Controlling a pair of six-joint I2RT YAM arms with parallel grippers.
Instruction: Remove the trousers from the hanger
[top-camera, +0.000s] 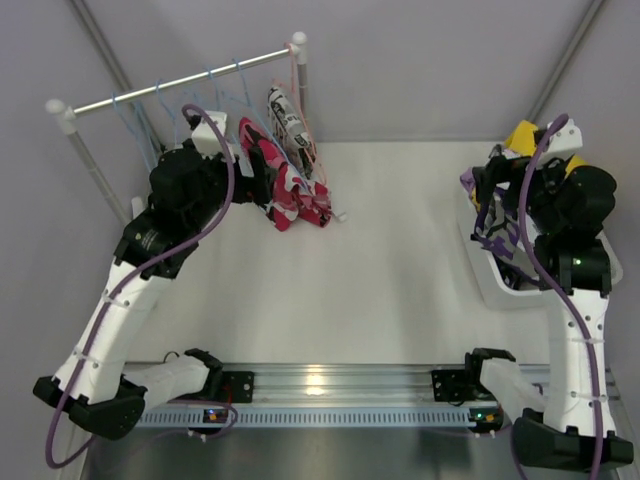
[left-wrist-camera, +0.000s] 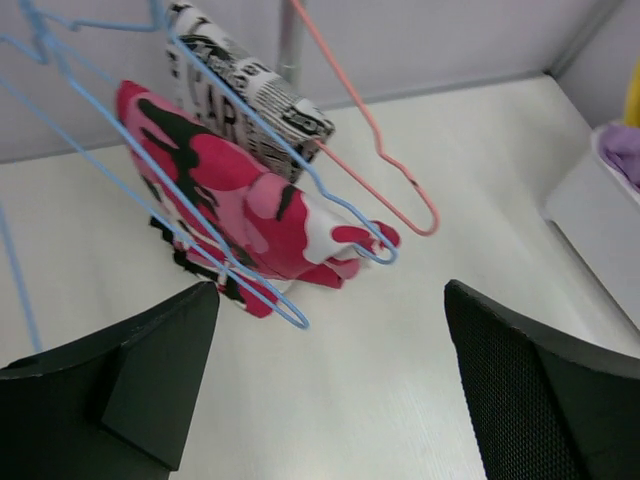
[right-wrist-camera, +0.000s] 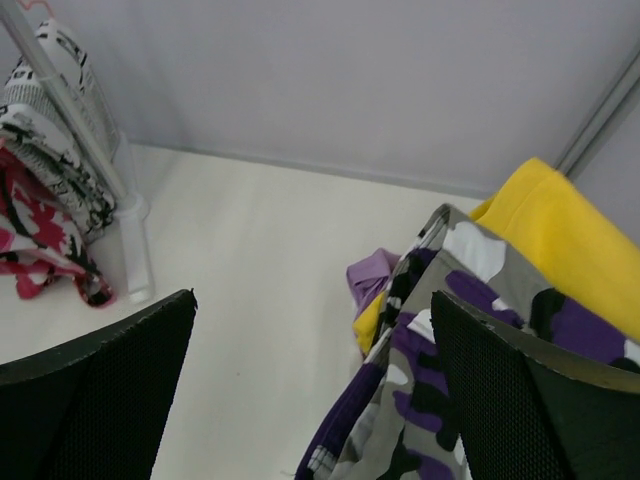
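Just ahead of the left claw (left-wrist-camera: 325, 385), slightly to its left, hung the pink-red print trousers (left-wrist-camera: 250, 210), threaded on a blue wire hanger (left-wrist-camera: 300, 322) whose lower end tilted down toward the tabletop (left-wrist-camera: 400, 400). The lowest folds of cloth seemed to rest on that surface, though I could not be sure. Beyond them, farther from the claw, the black-and-white print trousers (left-wrist-camera: 250, 100) hung from the same rail (top-camera: 180, 82), on a pink hanger (left-wrist-camera: 425, 215) ahead to the claw's right. I had the left claw spread wide with nothing between its fingers, squared up to the pink-red pair. I judged that the right stance for closing on the cloth and drawing it off the hanger's open end. The right claw (right-wrist-camera: 315, 390) was just as wide and empty, poised over the white bin (top-camera: 495, 285), well apart from the rail. Beneath and ahead of it lay the yellow trousers (right-wrist-camera: 560, 230), a lilac pair (right-wrist-camera: 375, 270) and a purple camouflage pair (right-wrist-camera: 450, 350), heaped there presumably because the bin served as the drop for freed pairs. By my reckoning, at least two pairs were left to free.
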